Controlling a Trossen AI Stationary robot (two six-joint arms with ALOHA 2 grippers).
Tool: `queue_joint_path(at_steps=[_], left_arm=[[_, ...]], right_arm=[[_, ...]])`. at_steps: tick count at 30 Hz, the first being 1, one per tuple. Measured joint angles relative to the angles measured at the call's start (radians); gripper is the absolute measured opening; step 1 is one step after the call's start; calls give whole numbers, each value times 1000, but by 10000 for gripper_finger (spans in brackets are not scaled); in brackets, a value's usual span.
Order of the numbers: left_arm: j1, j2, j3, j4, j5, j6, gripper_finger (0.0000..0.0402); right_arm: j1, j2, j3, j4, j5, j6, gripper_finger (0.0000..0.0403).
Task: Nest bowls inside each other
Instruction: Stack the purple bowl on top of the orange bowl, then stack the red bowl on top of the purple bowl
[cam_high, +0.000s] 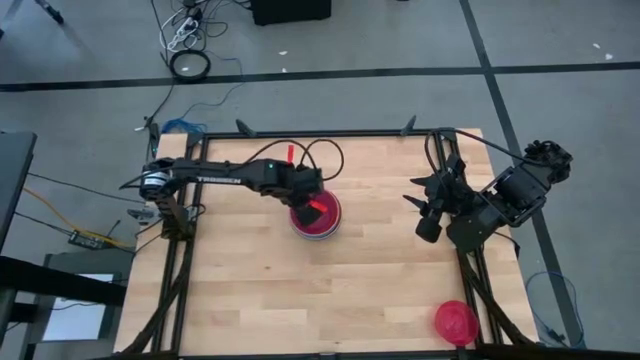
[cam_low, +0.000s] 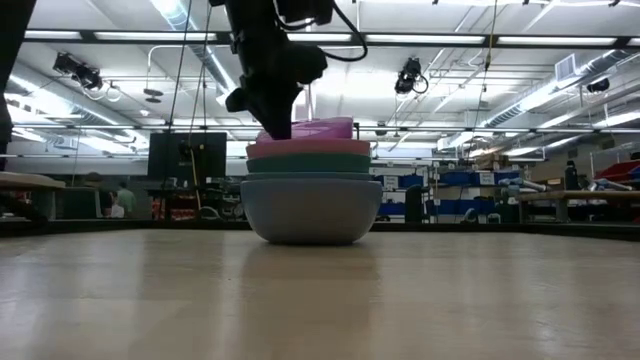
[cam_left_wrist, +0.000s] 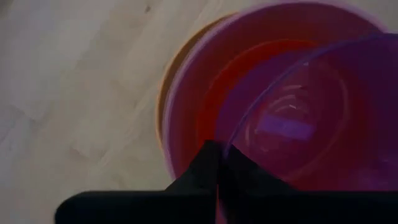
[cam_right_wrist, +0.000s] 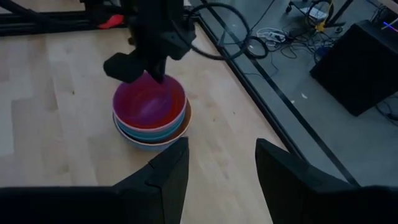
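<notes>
A stack of nested bowls (cam_high: 322, 222) stands at the middle of the table, its lowest bowl (cam_low: 310, 212) on the wood. The stack's pink top bowl (cam_left_wrist: 186, 93) has a red-orange one (cam_left_wrist: 217, 93) inside it. My left gripper (cam_high: 303, 205) is over the stack's left rim, shut on a see-through purple bowl (cam_left_wrist: 311, 124). A magenta-red bowl (cam_high: 456, 322) sits alone at the near right corner. My right gripper (cam_right_wrist: 217, 165) hangs open above the table's right side, with nothing between its fingers. My left gripper pinches the purple bowl's rim (cam_left_wrist: 233, 134) on the side toward the table's left, one finger (cam_left_wrist: 202, 165) outside the wall and one inside. The fingers come from above, slanting down. The bowl (cam_low: 322, 128) sits tilted, mouth up, at the stack's top; whether it rests there I cannot tell.
Bare wood lies all around the stack. A black frame rail (cam_high: 330, 133) runs along the table's far edge, and the arms' mounts stand at the left and right edges. Cables (cam_right_wrist: 249, 37) lie on the floor beyond the table.
</notes>
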Motion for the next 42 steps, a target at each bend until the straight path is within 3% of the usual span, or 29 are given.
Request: queue_joint_path(at_steps=[17, 24, 29, 35, 38, 42], left_arm=[[-23, -16, 0, -21, 31, -10, 197], [-54, -23, 37, -124, 24, -56, 244], [-145, -27, 180, -241, -91, -104, 250], [-316, -42, 382, -267, -276, -120, 249], [-415, -42, 475, -273, -368, -125, 248], [-535, -43, 571, -274, -493, -126, 248]], right_arm=[[0, 0, 0, -1, -27, 4, 171], [1, 0, 0, -11, -68, 19, 171], [4, -1, -63, -42, -284, 112, 171], [44, 0, -328, -15, -644, 268, 171], [86, 0, -474, 66, -831, 334, 171], [167, 1, -630, 304, -1022, 418, 171]])
